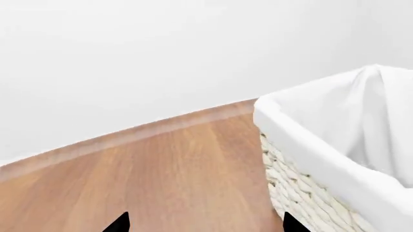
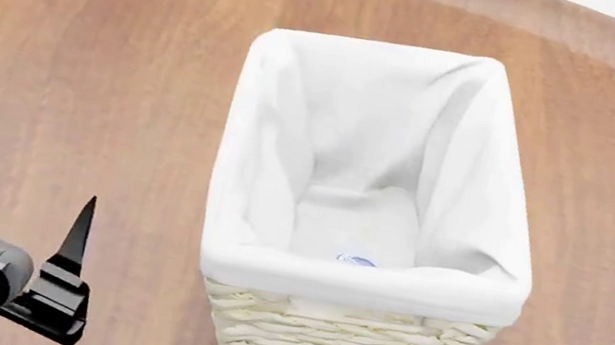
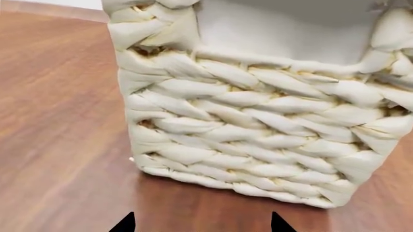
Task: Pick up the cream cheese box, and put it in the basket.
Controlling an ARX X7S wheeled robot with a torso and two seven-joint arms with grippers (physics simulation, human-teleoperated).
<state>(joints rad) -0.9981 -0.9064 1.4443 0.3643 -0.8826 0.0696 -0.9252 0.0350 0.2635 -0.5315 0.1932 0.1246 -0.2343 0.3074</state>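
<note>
I see the cream cheese box (image 2: 356,259) already down inside the basket (image 2: 364,285), frame centre, right of my left gripper (image 2: 12,184) at lower left, both grippers spread and empty

No words or numbers can be read in any of the views. The only print that shows is a small blue mark on the cream cheese box (image 2: 357,260), which lies at the bottom of the basket (image 2: 364,283) and is mostly hidden by the near rim. That mark is too tiny and blurry to make out any letters.
</note>
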